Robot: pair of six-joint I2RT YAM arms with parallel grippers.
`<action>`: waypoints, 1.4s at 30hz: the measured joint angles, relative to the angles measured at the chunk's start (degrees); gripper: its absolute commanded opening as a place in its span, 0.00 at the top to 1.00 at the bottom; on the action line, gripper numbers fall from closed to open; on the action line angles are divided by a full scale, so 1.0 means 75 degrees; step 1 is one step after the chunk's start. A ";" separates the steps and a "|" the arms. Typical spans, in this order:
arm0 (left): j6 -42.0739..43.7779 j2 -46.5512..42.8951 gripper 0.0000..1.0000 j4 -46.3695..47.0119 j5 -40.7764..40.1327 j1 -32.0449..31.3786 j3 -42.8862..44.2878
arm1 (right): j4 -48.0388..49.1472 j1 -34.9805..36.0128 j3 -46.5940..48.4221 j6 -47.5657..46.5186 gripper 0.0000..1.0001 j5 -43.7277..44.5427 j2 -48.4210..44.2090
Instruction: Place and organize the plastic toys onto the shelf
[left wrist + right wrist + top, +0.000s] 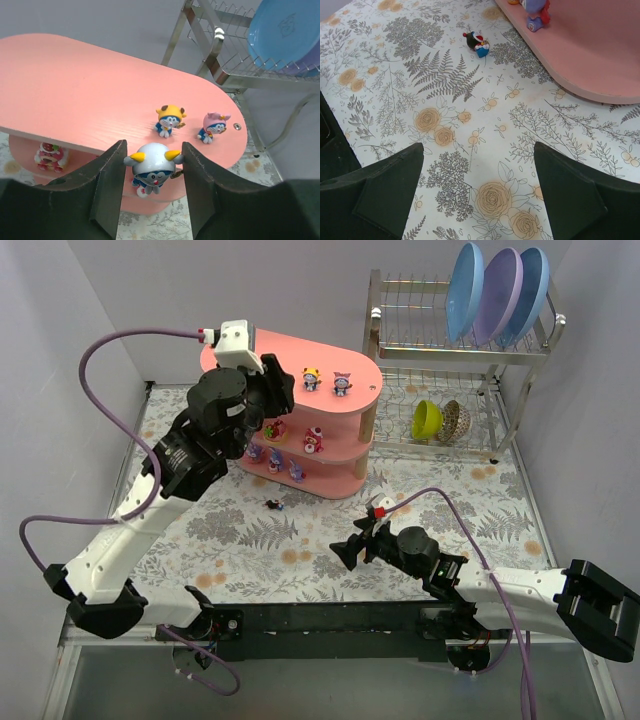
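"Holding anything?"
"Yes. My left hand (152, 176) is clamped on a white-hooded cat toy (151, 165) over the top of the pink shelf (75, 90). I think lowering it gently comes next. My right hand (477, 192) is wide apart."

left arm (120, 540) raised high, right arm (510, 585) low
the left arm reaches up and forward, left gripper (153, 150) clamped on a small white figurine (152, 169); the right arm lies stretched low along the table, right gripper (477, 150) nearly level, jaws wide apart.
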 measured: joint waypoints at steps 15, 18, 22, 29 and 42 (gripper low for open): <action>0.0973 0.0796 0.94 0.0944 0.1792 0.1801 -0.0227 | -0.0012 0.0000 -0.0099 0.0026 0.02 -0.0061 -0.0003; 0.1017 0.0915 0.94 0.1084 0.2098 0.1976 -0.0227 | -0.0012 0.0000 -0.0099 0.0026 0.02 -0.0087 -0.0003; 0.1052 0.1134 0.94 0.1215 0.2433 0.2127 -0.0227 | -0.0006 0.0000 -0.0099 0.0026 0.02 -0.0134 -0.0003; 0.1084 0.1594 0.90 0.1259 0.2769 0.2259 -0.0224 | -0.0006 0.0000 -0.0099 0.0026 0.02 -0.0189 0.0000; 0.1189 0.1652 0.62 0.1341 0.2876 0.2296 -0.0207 | -0.0003 0.0000 -0.0099 0.0026 0.02 -0.0192 0.0012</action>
